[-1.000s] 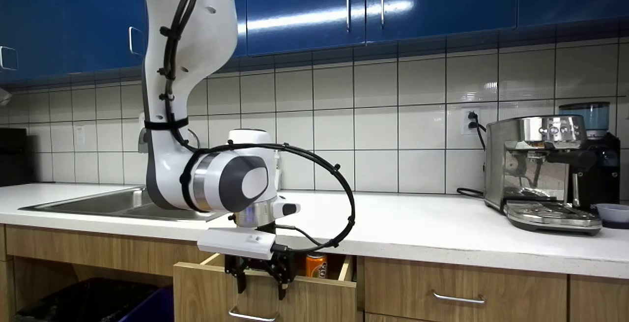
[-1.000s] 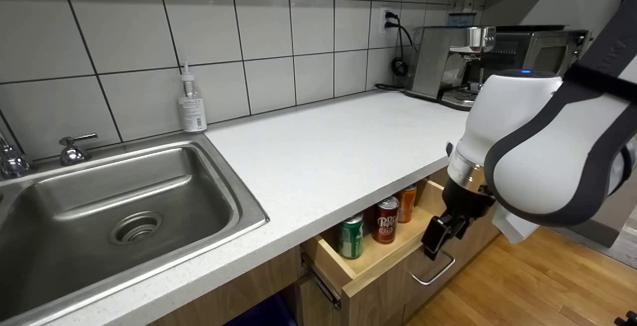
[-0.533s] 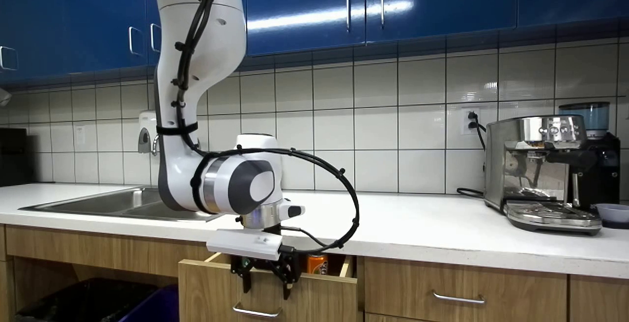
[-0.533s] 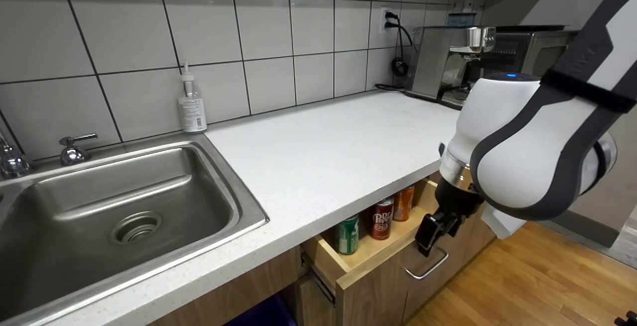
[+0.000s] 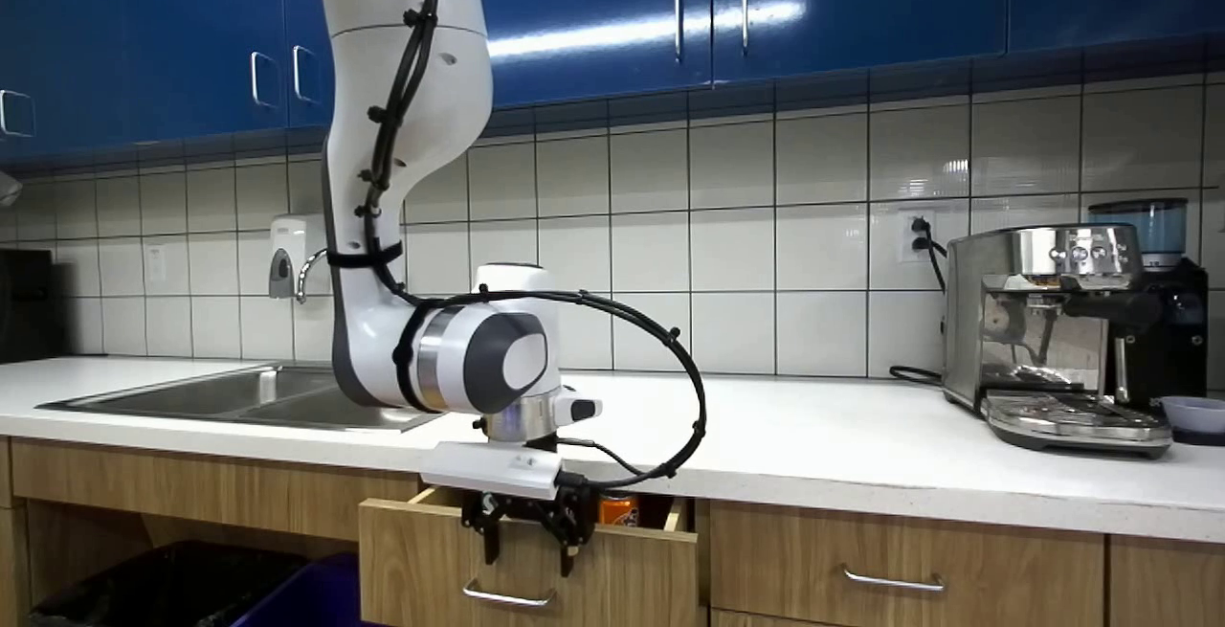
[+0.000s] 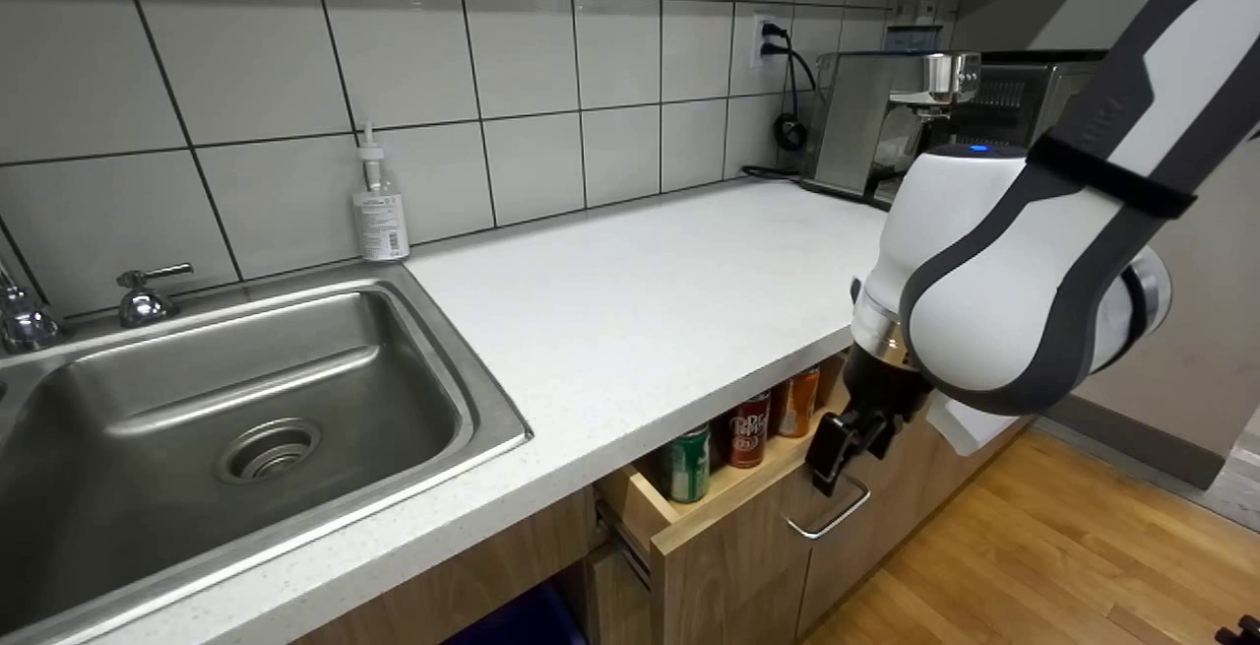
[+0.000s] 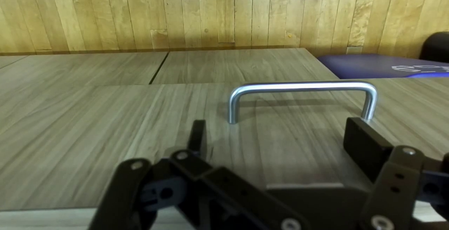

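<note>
In an exterior view, blue cupboards [image 5: 593, 14] are hung along the far, tiled wall [image 5: 727, 244], and below them a white counter [image 5: 766, 426] is stretched from left to right. A steel sink [image 6: 246, 359] is set into the counter at the left. Right of the sink, under the counter's near edge, a wooden drawer [image 6: 733, 566] is partly drawn out toward the near side. A coffee machine [image 5: 1043, 321] is placed on the counter, well to the right. The gripper [image 7: 279, 135] is pointed downward on the near side of the drawer's front; its jaws are spread wide, with wood grain seen in the gap between them. Inside the drawer, in a row, are stood a green can [image 6: 687, 465] at the left, a dark red can [image 6: 750, 431] in the middle and an orange can [image 6: 796, 403] at the right. The metal handle [image 7: 303, 86] is fixed to the drawer's front just below the gripper (whether the handle or the front is touched by it cannot be told).
</note>
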Controlling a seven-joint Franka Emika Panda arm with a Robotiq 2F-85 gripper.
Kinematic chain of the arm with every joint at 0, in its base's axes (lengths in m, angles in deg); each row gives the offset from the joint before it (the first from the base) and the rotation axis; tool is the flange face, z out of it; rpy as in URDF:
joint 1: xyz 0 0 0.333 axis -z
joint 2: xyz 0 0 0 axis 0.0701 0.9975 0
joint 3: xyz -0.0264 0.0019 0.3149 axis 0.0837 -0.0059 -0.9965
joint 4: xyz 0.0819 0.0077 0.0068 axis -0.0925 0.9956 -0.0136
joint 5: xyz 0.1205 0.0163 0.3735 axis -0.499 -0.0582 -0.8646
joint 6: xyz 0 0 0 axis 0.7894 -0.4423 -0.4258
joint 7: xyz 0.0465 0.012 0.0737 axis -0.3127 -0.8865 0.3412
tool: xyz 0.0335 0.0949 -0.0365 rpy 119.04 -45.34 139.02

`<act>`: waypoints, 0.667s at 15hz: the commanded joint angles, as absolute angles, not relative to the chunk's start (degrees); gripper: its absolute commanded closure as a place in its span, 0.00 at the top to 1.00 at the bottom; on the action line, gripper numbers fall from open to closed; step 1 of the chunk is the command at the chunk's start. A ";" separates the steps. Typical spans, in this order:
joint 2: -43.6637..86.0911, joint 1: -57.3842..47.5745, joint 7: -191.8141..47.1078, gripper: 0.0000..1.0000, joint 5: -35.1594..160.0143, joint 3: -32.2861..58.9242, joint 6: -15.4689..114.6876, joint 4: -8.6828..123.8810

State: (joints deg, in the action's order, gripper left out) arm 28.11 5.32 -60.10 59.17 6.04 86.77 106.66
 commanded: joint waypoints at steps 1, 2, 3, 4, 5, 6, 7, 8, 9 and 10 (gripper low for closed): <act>29.53 6.88 -57.92 1.00 58.89 5.21 85.15 102.19; 29.57 6.91 -57.84 1.00 58.83 5.20 84.84 101.88; 29.64 6.85 -57.83 1.00 58.80 5.27 84.54 101.59; 29.75 6.84 -57.80 1.00 58.77 5.30 84.29 101.29; 29.88 6.93 -57.72 1.00 58.71 5.25 84.17 101.03; 30.00 6.92 -57.72 1.00 58.69 5.27 84.04 100.76; 30.05 6.89 -57.70 1.00 58.72 5.29 84.01 100.62; 30.09 6.88 -57.66 1.00 58.72 5.28 83.99 100.53; 30.19 6.86 -57.67 1.00 58.74 5.33 83.96 100.41; 30.32 6.72 -57.80 1.00 58.82 5.53 84.00 100.28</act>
State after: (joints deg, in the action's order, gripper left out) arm 29.22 5.32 -60.04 59.17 6.03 84.65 103.92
